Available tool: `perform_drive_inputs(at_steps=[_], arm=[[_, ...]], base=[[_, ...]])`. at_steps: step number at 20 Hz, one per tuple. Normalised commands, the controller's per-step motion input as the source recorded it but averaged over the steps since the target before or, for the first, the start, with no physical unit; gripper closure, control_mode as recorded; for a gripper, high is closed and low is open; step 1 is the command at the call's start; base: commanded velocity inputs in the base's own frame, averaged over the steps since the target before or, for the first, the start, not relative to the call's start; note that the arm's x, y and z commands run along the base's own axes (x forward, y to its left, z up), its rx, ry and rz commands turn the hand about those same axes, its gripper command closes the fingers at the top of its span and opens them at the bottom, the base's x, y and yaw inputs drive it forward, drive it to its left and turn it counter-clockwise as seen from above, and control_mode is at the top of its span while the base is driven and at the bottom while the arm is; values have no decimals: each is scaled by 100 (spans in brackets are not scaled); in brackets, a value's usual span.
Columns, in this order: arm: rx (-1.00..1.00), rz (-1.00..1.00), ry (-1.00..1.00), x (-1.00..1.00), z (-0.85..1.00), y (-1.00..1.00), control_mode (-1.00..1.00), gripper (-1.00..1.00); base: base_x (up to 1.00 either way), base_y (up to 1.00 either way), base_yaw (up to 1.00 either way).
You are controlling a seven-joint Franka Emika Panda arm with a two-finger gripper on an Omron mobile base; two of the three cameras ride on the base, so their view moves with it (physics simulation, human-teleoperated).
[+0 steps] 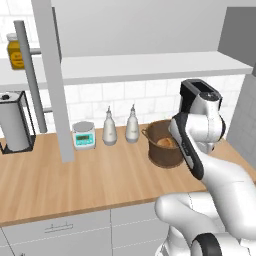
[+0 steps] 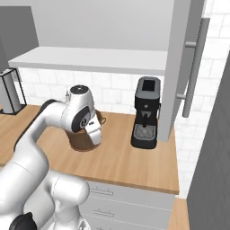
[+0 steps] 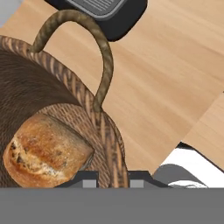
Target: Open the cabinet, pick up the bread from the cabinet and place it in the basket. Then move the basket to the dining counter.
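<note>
The dark brown woven basket (image 1: 161, 154) stands on the wood worktop by the tiled wall. The golden-brown bread (image 3: 43, 151) lies inside it and also shows over the rim in the left base view (image 1: 165, 142). My gripper (image 3: 113, 179) is lowered onto the basket's near rim (image 3: 111, 144), beside one looped side handle (image 3: 103, 43). Its jaws are shut on the woven wall, one tip inside and one outside. The cabinet above has both grey doors swung open (image 1: 52, 75) (image 2: 179, 58), baring its white shelf (image 1: 150, 66). My arm hides much of the basket (image 2: 81, 143) in the right base view.
A black coffee machine (image 2: 146, 112) stands just right of the basket. Left of it are two white bottles (image 1: 109, 129) (image 1: 132, 126), a small kitchen scale (image 1: 83, 135) and a paper towel holder (image 1: 14, 122). A yellow jar (image 1: 15, 52) sits on the shelf. Grey drawers (image 1: 60, 229) run below the worktop.
</note>
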Motion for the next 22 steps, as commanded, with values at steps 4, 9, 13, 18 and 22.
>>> perform_drive_inputs(at_steps=[4,9,13,18,22], arm=[[10,-9,0,-22,45,-1,-100,100],[0,-4,0,-5,3,-1,-100,100],[0,0,0,0,0,0,-100,100],[0,0,0,0,0,0,-100,100],[0,0,1,-14,0,4,100,100]], base=[[0,0,0],[0,0,0],[0,0,0],[0,0,0],[-19,1,0]])
